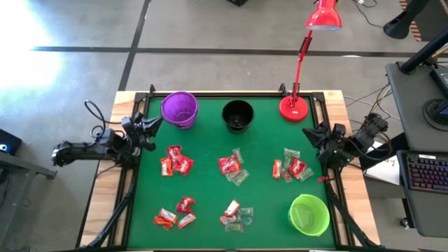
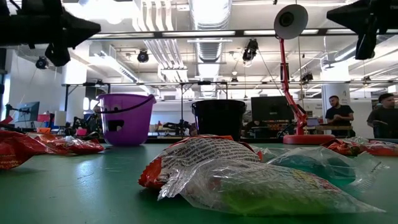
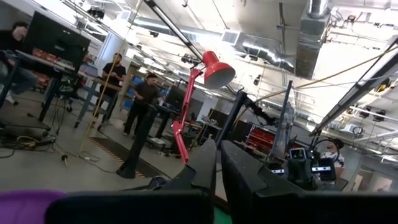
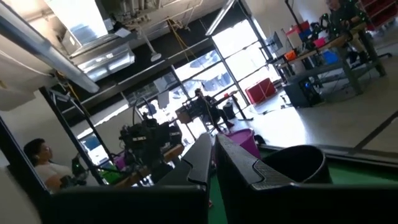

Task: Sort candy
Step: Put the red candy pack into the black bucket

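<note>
Sorting appears not yet begun: the candy (image 1: pixel 232 168) lies in 5 mixed clusters across the green table (image 1: pixel 210 189), while the purple cup (image 1: pixel 179 109), black cup (image 1: pixel 237 115) and green cup (image 1: pixel 309 214) show no sweets inside. The left end effector (image 1: pixel 152 124) is raised at the table's left edge beside the purple cup, fingers together and empty. The right end effector (image 1: pixel 312 134) is raised at the right edge near the red lamp (image 1: pixel 295 107), likewise closed and empty.

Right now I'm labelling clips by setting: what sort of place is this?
Most likely a robotics lab or workshop. Exposed ceiling ducts run over rows of workbenches with people and monitors, and the green table holds candy, three cups and a red lamp.
</note>
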You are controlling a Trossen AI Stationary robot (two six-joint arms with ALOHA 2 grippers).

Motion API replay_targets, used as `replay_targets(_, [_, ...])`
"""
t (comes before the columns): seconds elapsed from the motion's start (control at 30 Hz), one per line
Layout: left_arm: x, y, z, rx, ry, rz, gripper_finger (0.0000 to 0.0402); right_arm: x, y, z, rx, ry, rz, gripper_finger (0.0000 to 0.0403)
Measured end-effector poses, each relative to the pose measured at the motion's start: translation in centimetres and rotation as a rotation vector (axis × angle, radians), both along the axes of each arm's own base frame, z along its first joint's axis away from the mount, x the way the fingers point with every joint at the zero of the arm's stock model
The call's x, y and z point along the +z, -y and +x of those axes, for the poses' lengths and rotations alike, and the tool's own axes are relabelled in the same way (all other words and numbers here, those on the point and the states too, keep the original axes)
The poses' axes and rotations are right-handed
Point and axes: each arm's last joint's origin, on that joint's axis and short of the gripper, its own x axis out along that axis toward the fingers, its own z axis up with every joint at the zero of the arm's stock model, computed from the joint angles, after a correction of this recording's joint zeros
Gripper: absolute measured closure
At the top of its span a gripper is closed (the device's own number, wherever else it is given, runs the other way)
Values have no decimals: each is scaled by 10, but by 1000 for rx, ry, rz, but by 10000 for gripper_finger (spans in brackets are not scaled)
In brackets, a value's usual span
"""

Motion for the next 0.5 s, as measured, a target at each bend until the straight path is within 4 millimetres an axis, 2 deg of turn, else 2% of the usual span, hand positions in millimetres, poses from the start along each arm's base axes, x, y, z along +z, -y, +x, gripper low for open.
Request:
replay_targets(0.3, [43, 0, 7, 35, -215, 102, 315, 11, 2, -3, 19, -25, 6, 314])
replay_targets(0.5, [81, 0, 12, 31, -294, 103, 290, 19, 5, -6, -19, -30, -5, 260])
